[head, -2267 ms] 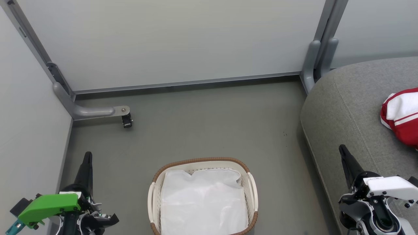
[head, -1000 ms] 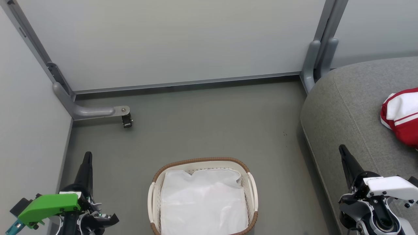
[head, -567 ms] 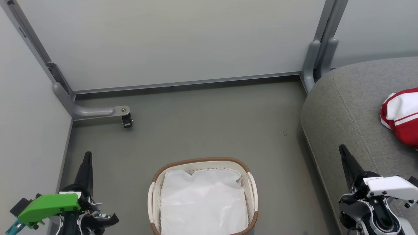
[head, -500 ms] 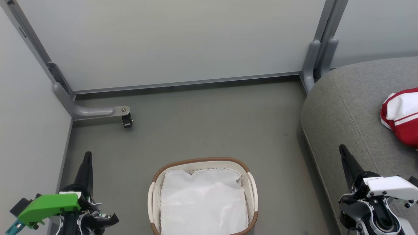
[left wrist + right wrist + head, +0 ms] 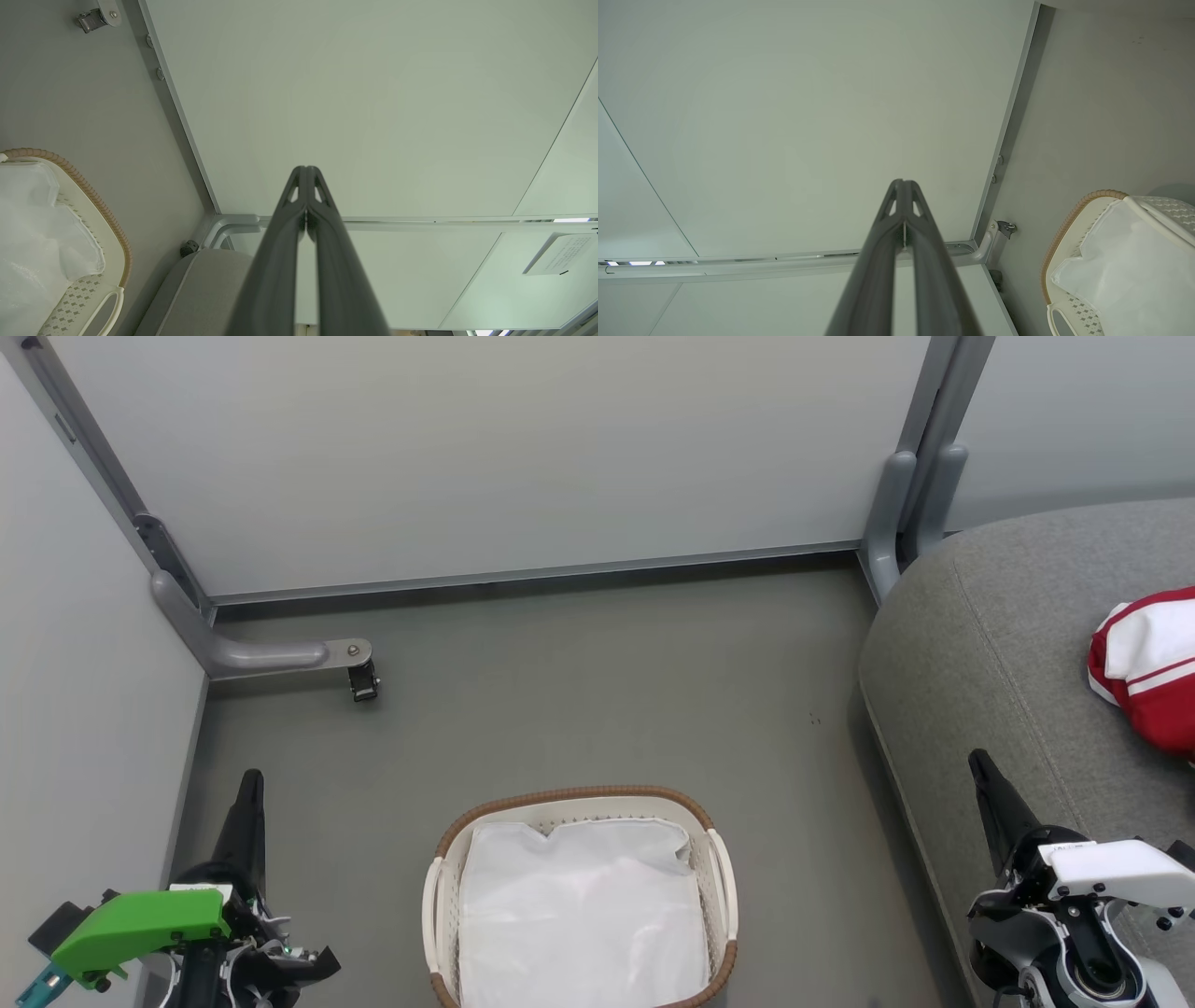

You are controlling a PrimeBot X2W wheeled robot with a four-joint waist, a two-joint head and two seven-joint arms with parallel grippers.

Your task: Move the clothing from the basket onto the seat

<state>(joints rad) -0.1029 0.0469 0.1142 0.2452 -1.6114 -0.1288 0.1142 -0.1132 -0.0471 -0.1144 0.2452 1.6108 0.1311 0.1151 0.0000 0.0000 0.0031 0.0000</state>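
The basket [image 5: 571,797] stands on the floor at the bottom centre, white with a brown woven rim, and holds just its white cloth lining [image 5: 579,915]. Red clothing [image 5: 1150,667] with white stripes lies on the grey seat [image 5: 990,644] at the right edge. My left gripper [image 5: 250,779] is shut and holds nothing, left of the basket. My right gripper [image 5: 978,761] is shut and holds nothing, over the seat's front edge. The left wrist view has the shut gripper [image 5: 304,170], the basket [image 5: 93,200] and the seat [image 5: 205,289]. In the right wrist view the shut gripper [image 5: 901,183] points at a wall, basket [image 5: 1069,224] at right.
Pale partition walls [image 5: 485,457] close off the back and left. A grey bracket foot with a small caster [image 5: 362,681] juts onto the floor at the left. A grey post [image 5: 901,513] stands by the seat's far corner. Grey floor [image 5: 597,691] lies between basket and wall.
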